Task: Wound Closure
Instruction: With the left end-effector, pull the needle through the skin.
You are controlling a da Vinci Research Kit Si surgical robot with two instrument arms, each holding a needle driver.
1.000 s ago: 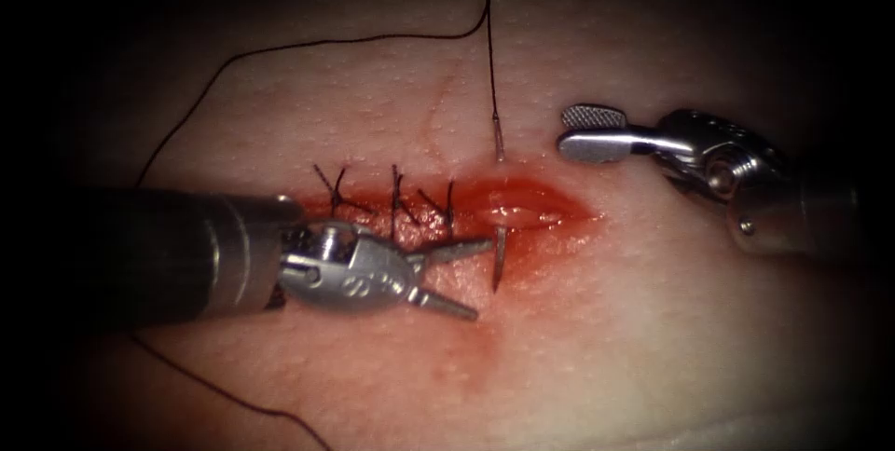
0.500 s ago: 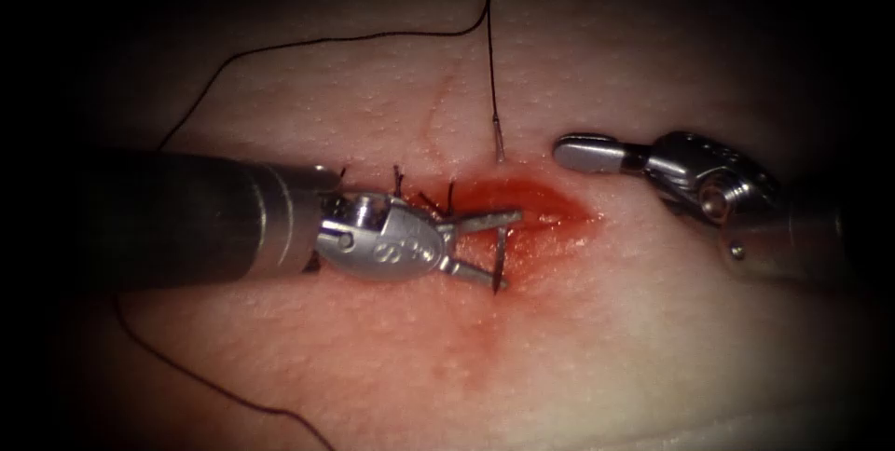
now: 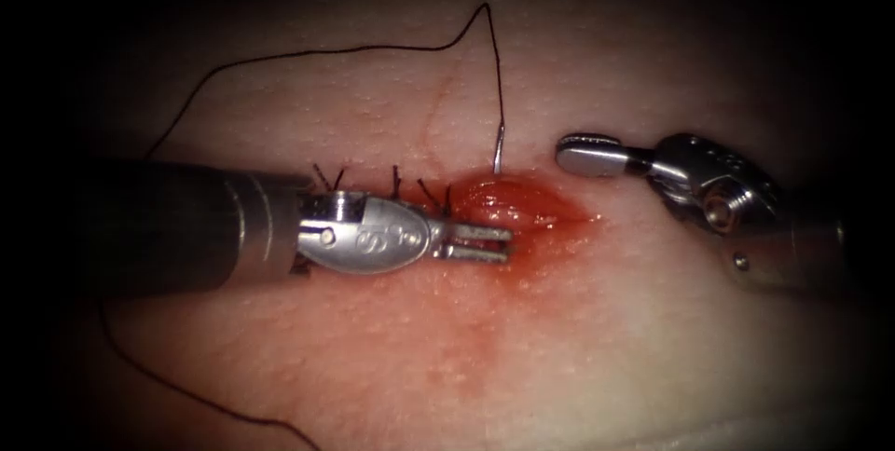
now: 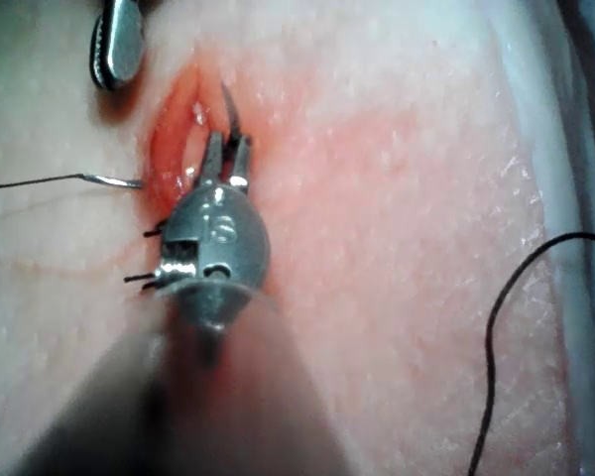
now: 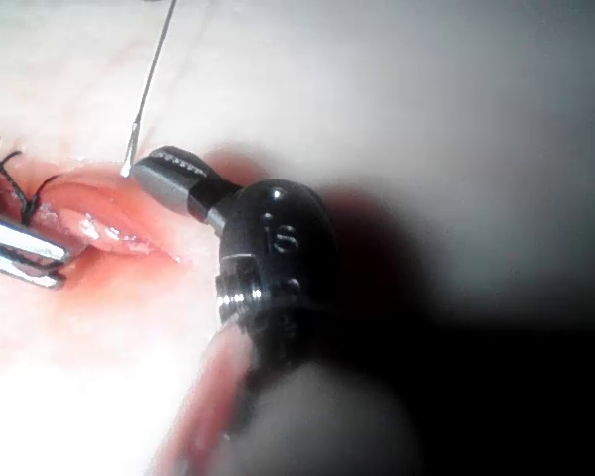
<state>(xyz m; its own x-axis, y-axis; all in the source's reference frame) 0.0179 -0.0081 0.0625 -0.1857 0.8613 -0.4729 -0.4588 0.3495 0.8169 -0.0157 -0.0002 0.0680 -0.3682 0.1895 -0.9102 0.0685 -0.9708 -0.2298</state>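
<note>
The left tool [image 3: 485,244] grips the needle [image 4: 228,109] near its tip and should follow its curve (right tool [image 3: 589,155] closed, empty).

Dark vignette around lit centre; pale drape [image 4: 585,149].

Surgical practice lab, pork tissue [image 3: 578,339] w/ sutured cut [image 3: 438,204], endoscope lighting

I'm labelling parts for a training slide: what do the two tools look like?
The left tool has a dark tube shaft, a silver ribbed collar and a rounded silver wrist stamped with an S-like mark, ending in two slim jaws. The right tool has a silver wrist with round pins or screws and flat, rounded jaws with ridged inner faces.
</note>
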